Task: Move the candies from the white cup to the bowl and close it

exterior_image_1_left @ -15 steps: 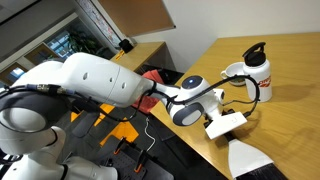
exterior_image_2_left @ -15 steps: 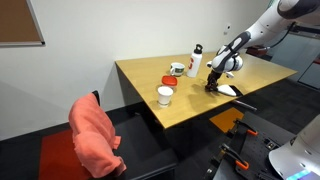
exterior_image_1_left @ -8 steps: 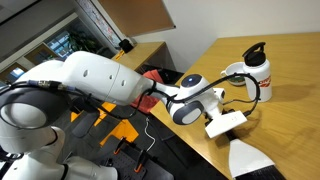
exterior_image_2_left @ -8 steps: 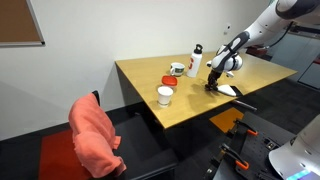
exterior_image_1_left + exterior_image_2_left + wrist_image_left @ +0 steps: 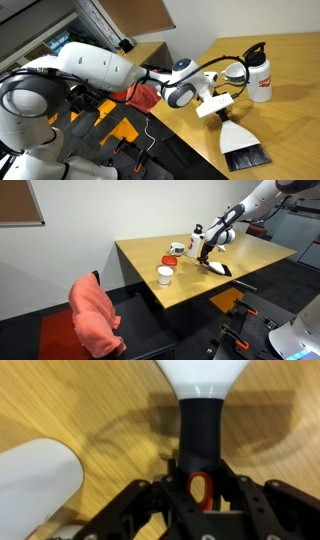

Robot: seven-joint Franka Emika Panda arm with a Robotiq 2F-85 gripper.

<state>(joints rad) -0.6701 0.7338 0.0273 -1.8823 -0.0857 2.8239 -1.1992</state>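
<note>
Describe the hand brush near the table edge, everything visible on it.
The hand brush has a white, plastic-looking body that flares wide to a row of dark bristles, and a narrow black handle with a red spot at its end. It sits low over the wooden table near the edge and the white bottle. The tool is closed on the handle; whether the bristles touch the wood is unclear.

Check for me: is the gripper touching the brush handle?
Touching. In the wrist view the brush handle sits clamped in the gripper, with a finger pressed against each side.
</note>
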